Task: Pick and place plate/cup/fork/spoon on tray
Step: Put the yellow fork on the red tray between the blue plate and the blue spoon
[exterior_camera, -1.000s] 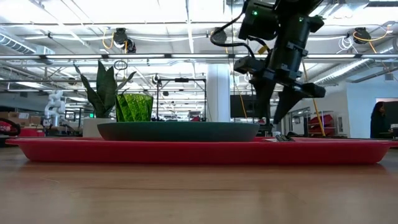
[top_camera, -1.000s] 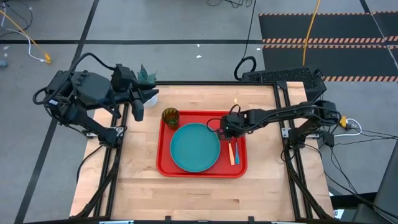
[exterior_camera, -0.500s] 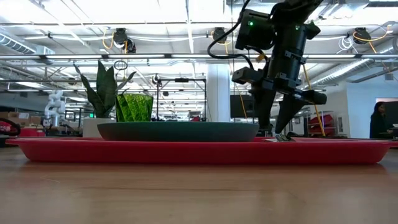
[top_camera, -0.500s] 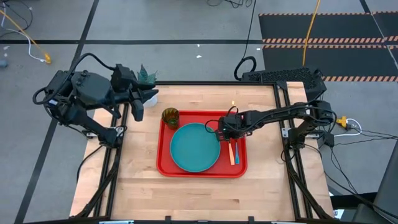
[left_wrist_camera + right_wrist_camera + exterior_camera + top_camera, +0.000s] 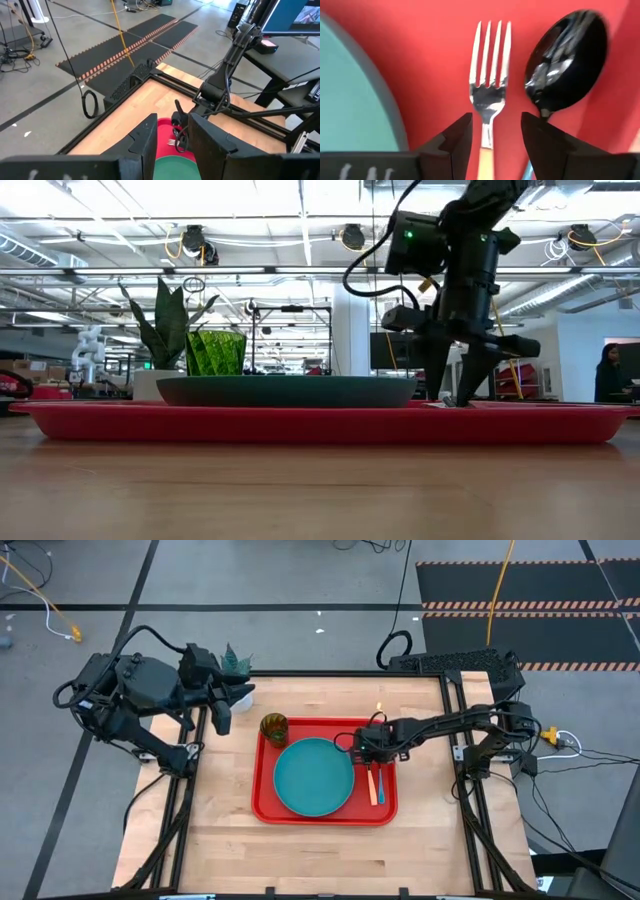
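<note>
Tray (image 5: 262, 802): all four items are found loaded — plate (image 5: 314, 776) centred, cup (image 5: 274, 727) in a corner, fork (image 5: 371, 783) and spoon (image 5: 379, 785) side by side. Right gripper (image 5: 368, 746): held low over fork, fingers parted, nothing gripped. Task is judged essentially complete.

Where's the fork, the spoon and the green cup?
fork (image 5: 490, 98), right wrist view, on the neck below its tines.
spoon (image 5: 565, 60), right wrist view, on its dark bowl.
cup (image 5: 274, 727), high view, on its rim, at the tray's corner.

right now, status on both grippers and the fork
Right gripper open, low over the fork, straddling its neck. Fork flat on tray beside spoon. Left gripper open, parked off-tray. Nothing in the way.
</note>
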Motion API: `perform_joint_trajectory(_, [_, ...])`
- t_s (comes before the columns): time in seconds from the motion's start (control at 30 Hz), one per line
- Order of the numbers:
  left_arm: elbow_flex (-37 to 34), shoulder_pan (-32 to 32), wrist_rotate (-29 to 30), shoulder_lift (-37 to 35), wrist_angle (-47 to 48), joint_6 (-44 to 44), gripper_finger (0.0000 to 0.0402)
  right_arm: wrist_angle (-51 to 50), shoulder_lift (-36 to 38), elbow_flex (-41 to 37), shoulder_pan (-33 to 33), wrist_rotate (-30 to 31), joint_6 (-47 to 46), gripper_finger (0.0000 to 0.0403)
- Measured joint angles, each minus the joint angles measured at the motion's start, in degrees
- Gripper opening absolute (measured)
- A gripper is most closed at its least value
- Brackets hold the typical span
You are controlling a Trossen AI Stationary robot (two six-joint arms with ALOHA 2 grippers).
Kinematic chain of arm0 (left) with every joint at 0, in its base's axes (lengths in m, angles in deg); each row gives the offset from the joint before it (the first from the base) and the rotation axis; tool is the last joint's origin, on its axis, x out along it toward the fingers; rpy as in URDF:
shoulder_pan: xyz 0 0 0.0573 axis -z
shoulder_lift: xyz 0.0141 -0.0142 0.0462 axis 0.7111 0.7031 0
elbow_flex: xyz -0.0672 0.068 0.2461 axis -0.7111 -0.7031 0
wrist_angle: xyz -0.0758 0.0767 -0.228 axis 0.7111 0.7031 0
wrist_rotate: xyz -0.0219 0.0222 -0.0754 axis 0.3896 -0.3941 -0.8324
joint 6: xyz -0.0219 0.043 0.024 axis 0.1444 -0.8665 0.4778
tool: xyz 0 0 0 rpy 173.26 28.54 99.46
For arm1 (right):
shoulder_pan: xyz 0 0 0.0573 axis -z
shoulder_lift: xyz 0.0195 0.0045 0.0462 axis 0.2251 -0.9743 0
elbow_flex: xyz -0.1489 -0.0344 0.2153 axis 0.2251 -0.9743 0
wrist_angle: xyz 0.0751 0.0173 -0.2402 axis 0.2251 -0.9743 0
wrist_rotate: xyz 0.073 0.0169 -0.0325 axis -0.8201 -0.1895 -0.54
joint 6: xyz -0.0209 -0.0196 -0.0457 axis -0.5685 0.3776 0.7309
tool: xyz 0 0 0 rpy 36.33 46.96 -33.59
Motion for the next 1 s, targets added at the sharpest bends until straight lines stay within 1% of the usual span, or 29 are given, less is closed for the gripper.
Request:
perform_joint_trajectory(0.07, [0.0, 0.0, 0.0, 0.0, 0.0, 0.0, 0.0113, 1.0, 0.0, -0.3, 0.0, -0.8, 0.0, 0.0166])
perform_joint_trajectory(0.27, [0.0, 0.0, 0.0, 0.0, 0.0, 0.1, 0.0113, 4.0, 0.0, -0.4, 0.0, -0.7, 0.1, 0.0173])
perform_joint_trajectory(0.4, [0.0, 0.0, 0.0, 0.0, 0.0, 0.1, 0.0113, 3.6, 0.0, -0.4, 0.0, 0.6, 0.3, 0.0174])
perform_joint_trajectory(0.77, [0.0, 0.0, 0.0, 0.0, 0.0, 0.2, 0.0113, 3.7, 0.0, -0.5, 0.0, 0.9, 1.8, 0.0174])
perform_joint_trajectory(0.9, [0.0, 0.0, 0.0, 0.0, 0.0, 0.2, 0.0113, 4.1, 0.0, -2.3, 0.0, 0.7, -0.1, 0.0174])
perform_joint_trajectory(1.0, [0.0, 0.0, 0.0, 0.0, 0.0, 0.2, 0.0113, 6.9, 0.0, -3.8, 0.0, 0.6, -2.0, 0.0174])
